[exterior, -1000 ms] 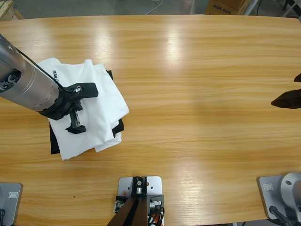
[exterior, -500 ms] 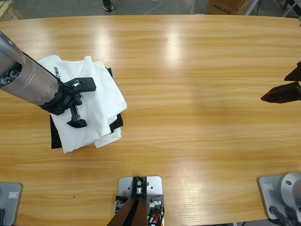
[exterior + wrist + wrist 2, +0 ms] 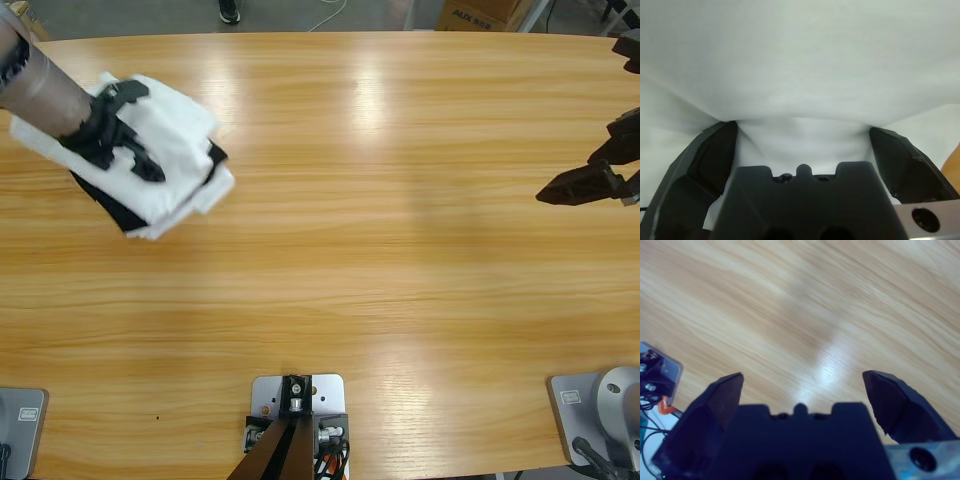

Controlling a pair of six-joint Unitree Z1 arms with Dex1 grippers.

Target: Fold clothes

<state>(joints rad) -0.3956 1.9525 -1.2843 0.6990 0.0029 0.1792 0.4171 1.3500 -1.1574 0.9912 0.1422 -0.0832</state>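
- Left end effector (image 3: pixel 122 128) was over the white T-shirt (image 3: pixel 170 150) near the surface's far left corner, jaws spread apart, cloth bunched between them and filling the left wrist view.
- T-shirt lay crumpled on a black garment (image 3: pixel 108 205).
- Right end effector (image 3: pixel 585 175) stood at the surface's (image 3: pixel 400 220) right edge, jaws apart, over bare wood.

High cam: fixed overhead, looking straight down on the desk (image 3: pixel 380 200), floor strip visible past its far edge. Left wrist cam: pressed right up against the white shirt (image 3: pixel 800 60), which sits at the desk's far-left corner in the high view. Right wrist cam: angled down at bare desk, well above it, near the desk's right edge.
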